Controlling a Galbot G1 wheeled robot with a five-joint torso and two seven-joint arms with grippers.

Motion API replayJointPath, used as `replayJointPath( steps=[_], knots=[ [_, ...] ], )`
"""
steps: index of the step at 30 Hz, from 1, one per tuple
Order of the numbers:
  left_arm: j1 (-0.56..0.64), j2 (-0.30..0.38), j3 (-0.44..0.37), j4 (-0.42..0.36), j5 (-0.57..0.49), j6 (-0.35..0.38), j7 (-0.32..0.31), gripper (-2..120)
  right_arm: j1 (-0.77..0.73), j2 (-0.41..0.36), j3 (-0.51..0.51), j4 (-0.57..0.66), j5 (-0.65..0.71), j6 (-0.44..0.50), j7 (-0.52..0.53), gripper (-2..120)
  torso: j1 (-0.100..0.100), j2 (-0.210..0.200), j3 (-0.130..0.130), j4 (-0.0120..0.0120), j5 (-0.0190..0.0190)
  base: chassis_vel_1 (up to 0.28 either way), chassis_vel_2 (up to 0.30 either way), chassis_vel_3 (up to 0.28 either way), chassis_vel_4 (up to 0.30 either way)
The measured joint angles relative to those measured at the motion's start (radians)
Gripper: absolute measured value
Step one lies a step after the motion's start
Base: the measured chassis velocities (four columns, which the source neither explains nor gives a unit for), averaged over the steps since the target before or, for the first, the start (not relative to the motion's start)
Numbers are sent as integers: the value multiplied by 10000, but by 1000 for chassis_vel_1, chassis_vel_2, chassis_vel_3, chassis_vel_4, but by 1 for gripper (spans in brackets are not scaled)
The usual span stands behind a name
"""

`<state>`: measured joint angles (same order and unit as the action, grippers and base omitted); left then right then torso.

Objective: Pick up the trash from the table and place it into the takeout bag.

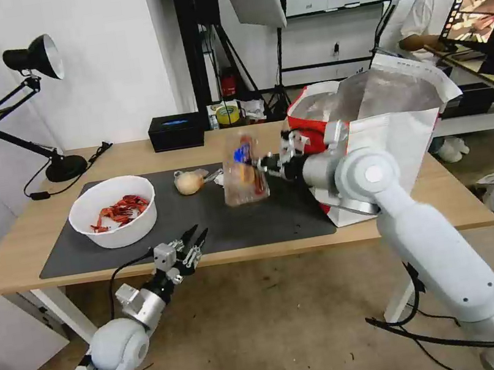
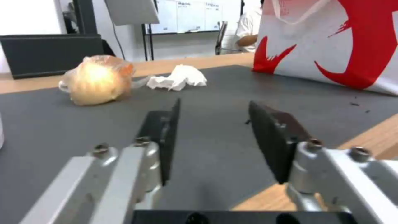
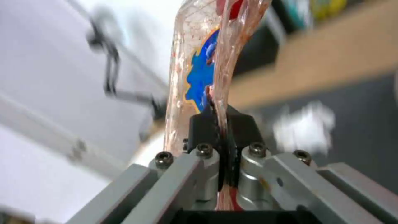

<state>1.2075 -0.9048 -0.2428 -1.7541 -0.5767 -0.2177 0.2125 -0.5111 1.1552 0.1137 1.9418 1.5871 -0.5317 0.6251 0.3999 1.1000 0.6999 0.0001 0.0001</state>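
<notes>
Far left of the head view there's a black lamp [image 1: 30,62] on the back corner of the desk [image 1: 16,256]. Next over, the white bowl [image 1: 113,211] with red shells sits on the left part of the dark mat [image 1: 216,226]. Lower left of center, the left gripper [image 1: 193,241] hangs at the front edge of the desk, fingers spread apart and holding nothing; in its wrist view the two black pads [image 2: 170,124] have bare mat between them. Around the middle, the tan wrapped lump [image 1: 189,183] lies on the mat, with the crumpled tissue [image 2: 177,77] just beside it. A black box [image 1: 176,131] sits behind them. Right of center, the right gripper [image 1: 267,163] is clamped on the edge of the clear plastic package [image 1: 243,170], which is lifted off the mat and tilted up on its side. Right after that comes the takeout bag [image 1: 402,143], standing open on the right end of the desk.
</notes>
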Motion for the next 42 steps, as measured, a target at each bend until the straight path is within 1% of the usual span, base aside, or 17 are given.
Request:
replayJointPath(
  steps=[3,4,7,8,11,12,14,17,23,27,30,34,37,38,40,41,42],
  knots=[
    [21,-89,35,-4,8,-9,-160,69,552,-154,139,65,-744,1499,699,0,0,0,0,0,-1,0,0,0,0],
    [21,-89,35,-4,8,-9,-160,69,552,-154,139,65,-744,1499,699,0,0,0,0,0,-1,0,0,0,0],
    [-90,-184,181,-9,21,-9,-239,83,934,-447,139,-403,-2024,2423,1066,0,1,-1,1,-1,1,0,0,0,0],
    [-90,-184,181,-9,21,-9,-239,83,934,-447,139,-403,-2024,2423,1066,0,1,-1,1,-1,1,0,0,0,0],
    [-130,-251,287,12,73,-6,-251,97,1165,-829,75,-1090,-3752,2871,1128,0,0,-1,1,-2,2,0,0,0,0],
    [-130,-251,287,12,73,-6,-251,97,1165,-829,75,-1090,-3752,2871,1128,0,0,-1,1,-2,2,0,0,0,0],
    [-131,-264,322,35,88,-4,-253,105,1253,-1136,-61,-1447,-4692,2970,1047,0,1,-1,1,-2,1,0,0,0,0],
    [-131,-264,332,54,92,-3,-253,109,1279,-1307,-118,-1577,-4899,2972,1063,0,1,0,1,-2,2,0,0,0,0],
    [-151,-251,349,52,93,3,-287,115,1063,-1427,-42,-1453,-4769,2938,1260,0,0,-1,1,-1,0,0,0,0,0],
    [-156,-247,361,38,92,6,-314,115,900,-1422,47,-1325,-4570,2916,1383,0,1,-1,1,-1,1,0,0,0,0],
    [-170,-245,403,34,140,6,-460,113,681,-1402,190,-1149,-4352,2899,1597,0,1,0,1,-1,0,0,0,0,0],
    [-207,-236,456,53,167,-1,-529,108,453,-1388,423,-954,-3599,2855,1957,0,0,0,1,-1,0,0,0,0,0],
    [-268,-227,507,80,211,-7,-590,101,291,-1426,592,-842,-3061,2801,2127,13,0,-1,1,-1,-1,0,0,0,0],
    [-268,-227,507,80,211,-7,-590,101,291,-1426,592,-842,-3061,2801,2127,13,0,-1,1,-1,-1,0,0,0,0],
    [-289,-196,570,18,269,-13,-610,100,210,-1486,648,-840,-3013,2767,2125,25,1,0,1,-1,0,0,0,0,0],
    [-289,-196,570,18,269,-13,-610,100,210,-1486,648,-840,-3013,2767,2125,25,1,0,1,-1,0,0,0,0,0],
    [-320,-189,605,-1,283,-13,-612,100,187,-1506,660,-840,-3006,2744,2121,30,0,0,1,-1,0,0,0,0,0]
  ],
)
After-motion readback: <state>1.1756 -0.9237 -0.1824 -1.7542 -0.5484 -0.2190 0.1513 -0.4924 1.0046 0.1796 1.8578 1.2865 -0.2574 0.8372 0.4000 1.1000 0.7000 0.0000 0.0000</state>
